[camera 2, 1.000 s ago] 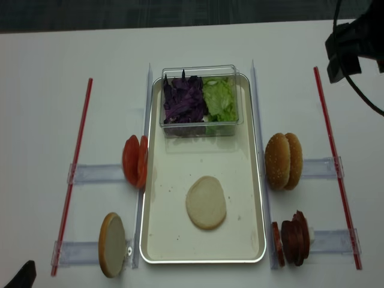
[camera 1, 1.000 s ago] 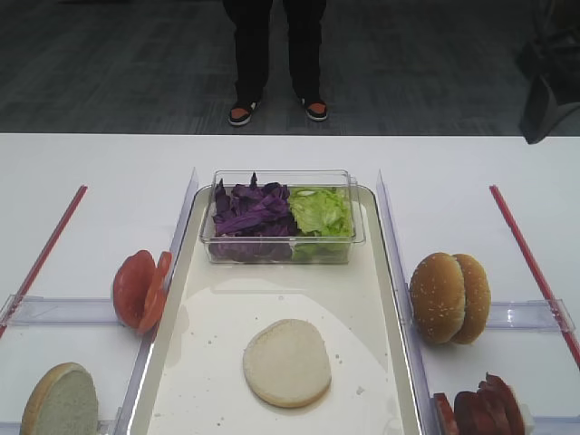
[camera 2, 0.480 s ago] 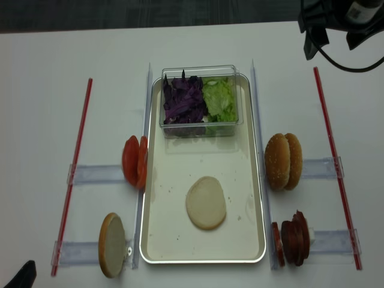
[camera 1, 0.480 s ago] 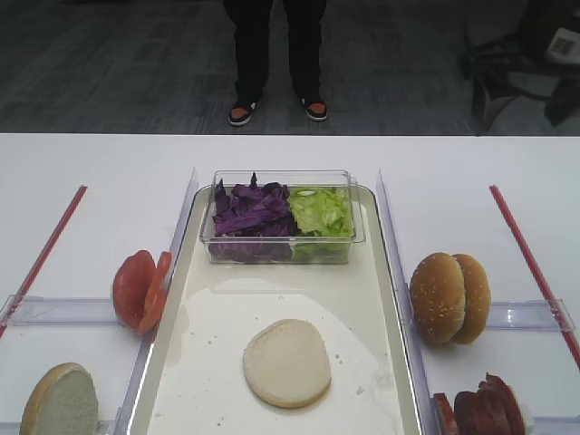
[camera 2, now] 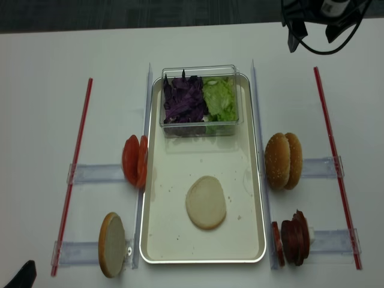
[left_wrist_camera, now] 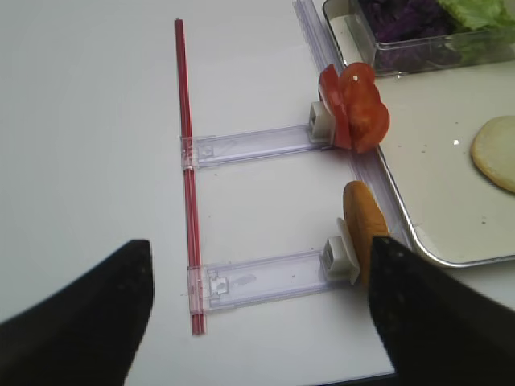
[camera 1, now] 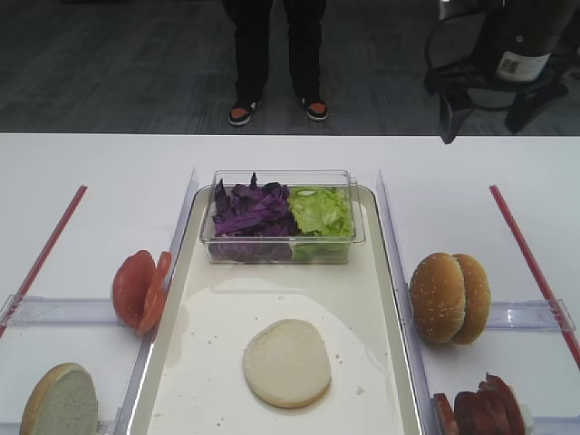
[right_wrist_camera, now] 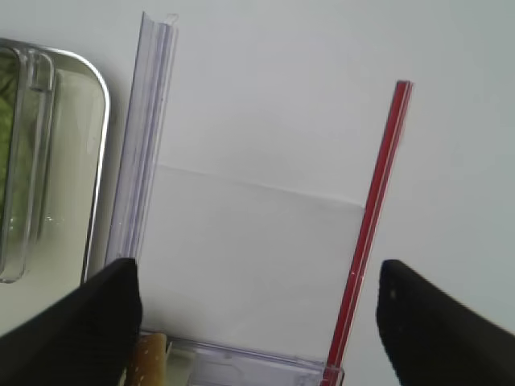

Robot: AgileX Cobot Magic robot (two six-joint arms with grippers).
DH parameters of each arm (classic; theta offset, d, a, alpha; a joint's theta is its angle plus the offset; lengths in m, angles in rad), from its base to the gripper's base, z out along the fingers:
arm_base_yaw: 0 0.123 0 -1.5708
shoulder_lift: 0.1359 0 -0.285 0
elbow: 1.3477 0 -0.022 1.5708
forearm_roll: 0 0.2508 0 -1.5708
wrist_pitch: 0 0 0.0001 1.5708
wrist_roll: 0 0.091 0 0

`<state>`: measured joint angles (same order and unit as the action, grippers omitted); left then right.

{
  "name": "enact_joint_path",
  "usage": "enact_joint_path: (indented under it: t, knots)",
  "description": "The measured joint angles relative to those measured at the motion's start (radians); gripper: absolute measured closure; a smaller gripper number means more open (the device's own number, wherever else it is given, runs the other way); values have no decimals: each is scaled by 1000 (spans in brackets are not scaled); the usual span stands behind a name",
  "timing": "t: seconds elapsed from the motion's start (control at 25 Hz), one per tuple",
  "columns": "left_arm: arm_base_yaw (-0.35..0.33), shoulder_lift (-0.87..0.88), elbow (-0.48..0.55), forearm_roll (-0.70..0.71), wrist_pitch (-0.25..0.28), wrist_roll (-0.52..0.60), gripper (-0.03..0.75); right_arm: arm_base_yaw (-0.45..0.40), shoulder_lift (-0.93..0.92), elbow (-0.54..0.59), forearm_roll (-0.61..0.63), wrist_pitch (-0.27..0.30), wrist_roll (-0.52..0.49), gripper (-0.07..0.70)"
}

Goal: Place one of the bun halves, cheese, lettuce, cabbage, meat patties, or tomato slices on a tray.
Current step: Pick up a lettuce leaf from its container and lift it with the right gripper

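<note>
Red strips [camera 2: 74,174] run down the far left and far right [camera 2: 335,162] of the white table [camera 2: 36,90], and between them the food is laid out. At the left edge stands a single bun half [camera 2: 111,244] on edge in a clear holder, with upright tomato slices [camera 2: 135,161] just above it in the overhead view. The left gripper [left_wrist_camera: 257,314] shows in its wrist view as two dark blurred fingers standing wide apart with nothing between them, above the table near that bun half. The cream-white tray [camera 2: 180,150] with its silvery rim fills the middle; one pale bun half [camera 2: 206,202] lies flat on it, cut face up, and a clear tub [camera 2: 200,123] at its far end holds purple cabbage [camera 2: 185,99] on the left and green lettuce [camera 2: 219,99] on the right. Right of the tray, two bun halves [camera 2: 283,161] stand together on edge, with the meat patties [camera 2: 293,238] nearer the front. The right gripper [camera 1: 489,113] hangs above the table's far right corner, jaws wide and empty; a small square code label [camera 1: 512,64] is on the arm, unreadable.
</note>
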<state>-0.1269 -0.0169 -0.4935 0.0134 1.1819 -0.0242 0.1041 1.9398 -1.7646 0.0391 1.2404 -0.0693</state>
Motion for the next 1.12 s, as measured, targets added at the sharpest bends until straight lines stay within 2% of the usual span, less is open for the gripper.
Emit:
enact_joint_path:
  t: [0.2,0.4,0.96,1.12]
  knots:
    - [0,0,0,0,0,0,193,0,103,-55,0,-2,-2,20]
    - [0,0,0,0,0,0,193,0,150,-61,2,-6,-2,27]
    - [0,0,0,0,0,0,193,1,151,-66,75,-6,-24,52]
    - [0,0,0,0,0,0,193,25,151,-82,78,-6,-24,54]
